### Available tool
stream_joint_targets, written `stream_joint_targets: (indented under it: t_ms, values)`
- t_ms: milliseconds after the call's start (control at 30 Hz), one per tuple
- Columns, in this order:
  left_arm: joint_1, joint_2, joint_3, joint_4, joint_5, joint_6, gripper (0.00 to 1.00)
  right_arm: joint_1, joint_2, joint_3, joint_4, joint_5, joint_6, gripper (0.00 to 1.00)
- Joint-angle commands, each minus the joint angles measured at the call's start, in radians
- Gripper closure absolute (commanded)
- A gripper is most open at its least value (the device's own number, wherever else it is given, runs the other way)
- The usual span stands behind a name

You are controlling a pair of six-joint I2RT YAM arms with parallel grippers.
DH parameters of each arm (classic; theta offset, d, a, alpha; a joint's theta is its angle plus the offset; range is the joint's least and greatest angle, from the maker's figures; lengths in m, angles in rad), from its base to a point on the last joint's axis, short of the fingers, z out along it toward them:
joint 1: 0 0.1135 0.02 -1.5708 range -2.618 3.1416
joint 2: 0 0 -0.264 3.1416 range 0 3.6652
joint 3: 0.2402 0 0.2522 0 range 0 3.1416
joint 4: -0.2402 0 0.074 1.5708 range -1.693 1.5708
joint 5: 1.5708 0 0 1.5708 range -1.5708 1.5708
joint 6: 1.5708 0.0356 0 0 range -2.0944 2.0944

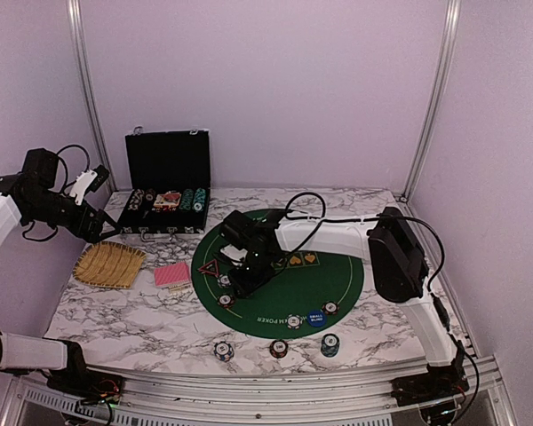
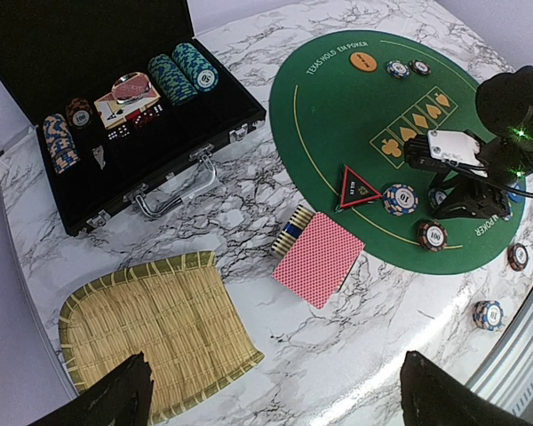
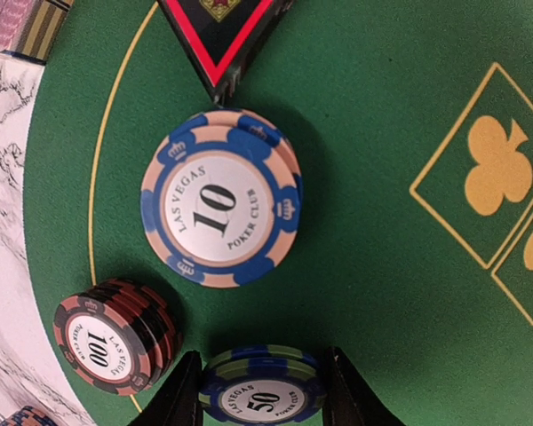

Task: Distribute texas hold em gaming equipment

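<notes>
My right gripper (image 3: 262,390) sits low over the green poker mat (image 1: 329,275), its fingers closed on the sides of a blue stack of "50" chips (image 3: 265,395) that rests on the felt. Just ahead lie a blue-and-tan "10" chip stack (image 3: 220,197), a red "100" stack (image 3: 111,342) and the dark red-edged triangle (image 3: 220,31). Red-backed cards (image 2: 318,257) lie off the mat's left edge. An orange disc (image 2: 362,61) is at the mat's far side and the blue small blind disc (image 1: 316,318) at its near side. My left gripper (image 2: 275,399) hangs open and empty above the table's left side.
An open black chip case (image 1: 164,200) stands at the back left, holding chip rows, dice and cards. A woven straw tray (image 2: 155,333) lies left of the cards. Three chip stacks (image 1: 279,349) sit on the marble near the front edge. The right arm (image 1: 338,235) stretches across the mat.
</notes>
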State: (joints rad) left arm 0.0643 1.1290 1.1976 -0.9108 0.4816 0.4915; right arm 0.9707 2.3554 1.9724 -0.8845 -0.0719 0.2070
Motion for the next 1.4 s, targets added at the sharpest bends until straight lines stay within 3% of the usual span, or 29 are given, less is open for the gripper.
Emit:
stream_joint_targets:
  t_ms: [0,200,467,733,1000,1367]
  values:
    - [-0.003,-0.005,0.0,-0.023,0.005,0.012,0.01,-0.008,0.016,0.032,0.025,-0.016,-0.005,0.64]
    - [-0.003,-0.01,0.0,-0.023,0.0,0.012,0.01,-0.017,0.005,0.045,0.013,-0.006,-0.006,0.42]
    - [-0.003,-0.018,0.0,-0.023,-0.004,0.01,0.01,-0.018,-0.073,0.037,-0.032,0.027,-0.008,0.42]
    - [-0.003,-0.015,0.0,-0.023,0.003,0.013,0.01,-0.015,-0.373,-0.31,-0.008,0.067,0.028,0.4]
    - [-0.003,0.005,0.009,-0.023,0.016,0.013,0.01,0.003,-0.707,-0.714,-0.062,0.1,0.112,0.22]
    - [-0.004,0.027,0.021,-0.023,0.035,0.008,0.01,0.026,-0.8,-0.889,-0.041,0.052,0.165,0.2]
